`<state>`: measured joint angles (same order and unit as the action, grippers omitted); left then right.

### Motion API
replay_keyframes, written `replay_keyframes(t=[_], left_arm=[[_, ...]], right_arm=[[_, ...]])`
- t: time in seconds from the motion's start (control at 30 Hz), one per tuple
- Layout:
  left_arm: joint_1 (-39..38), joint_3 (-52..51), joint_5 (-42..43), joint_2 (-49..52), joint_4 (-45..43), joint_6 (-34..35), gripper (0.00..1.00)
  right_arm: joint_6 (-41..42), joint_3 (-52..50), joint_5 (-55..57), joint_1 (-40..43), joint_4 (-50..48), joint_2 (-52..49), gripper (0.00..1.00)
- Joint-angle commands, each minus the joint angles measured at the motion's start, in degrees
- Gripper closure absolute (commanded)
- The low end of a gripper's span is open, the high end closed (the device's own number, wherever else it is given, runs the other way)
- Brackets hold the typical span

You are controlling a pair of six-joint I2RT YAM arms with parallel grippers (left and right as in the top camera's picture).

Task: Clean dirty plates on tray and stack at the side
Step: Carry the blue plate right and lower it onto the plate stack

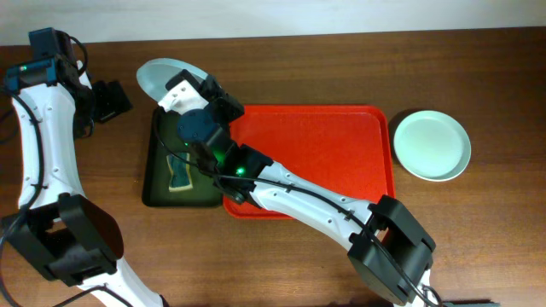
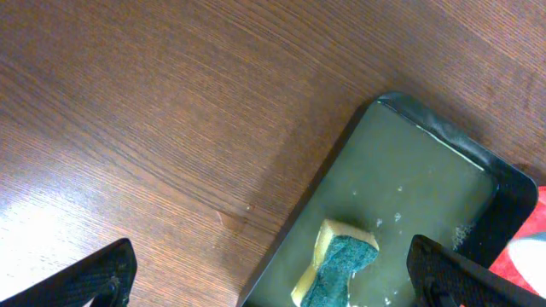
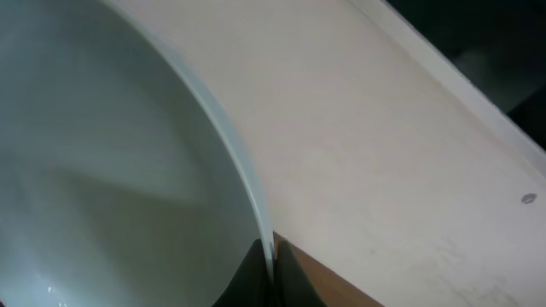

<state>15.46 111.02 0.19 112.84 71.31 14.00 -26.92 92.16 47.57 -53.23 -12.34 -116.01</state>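
My right gripper is shut on the rim of a pale blue plate, holding it tilted above the far end of the dark green tray. In the right wrist view the fingertips pinch the plate's edge, and the plate's inside fills the left side. The red tray lies in the middle with no plate showing on it. A pale mint green plate sits on the table to its right. My left gripper is open over the bare table left of the green tray, holding nothing.
A yellow and green sponge lies in the dark green tray; in the left wrist view the sponge sits between my open fingers, on the wet tray floor. The right arm crosses the red tray's near left corner.
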Motion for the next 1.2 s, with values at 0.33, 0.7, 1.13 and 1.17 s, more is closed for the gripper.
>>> replay_keyframes(t=[0.33,0.7,1.13,1.17], left_arm=[[0.46,0.61,-0.17,-0.28,-0.07,0.52,0.01],[0.46,0.61,-0.17,-0.28,-0.07,0.52,0.01],[0.46,0.59,-0.17,-0.28,-0.07,0.52,0.01],[0.46,0.61,-0.17,-0.28,-0.07,0.52,0.01]], right_arm=[[46.16,1.11,-6.27,7.23,24.48,0.22,0.96],[56.37,1.11,-45.40,19.43,36.61,0.22,0.96],[56.35,1.11,-68.35,41.29,54.80,0.22,0.96],[56.35,1.11,-68.35,43.52,57.00,0.22,0.96]])
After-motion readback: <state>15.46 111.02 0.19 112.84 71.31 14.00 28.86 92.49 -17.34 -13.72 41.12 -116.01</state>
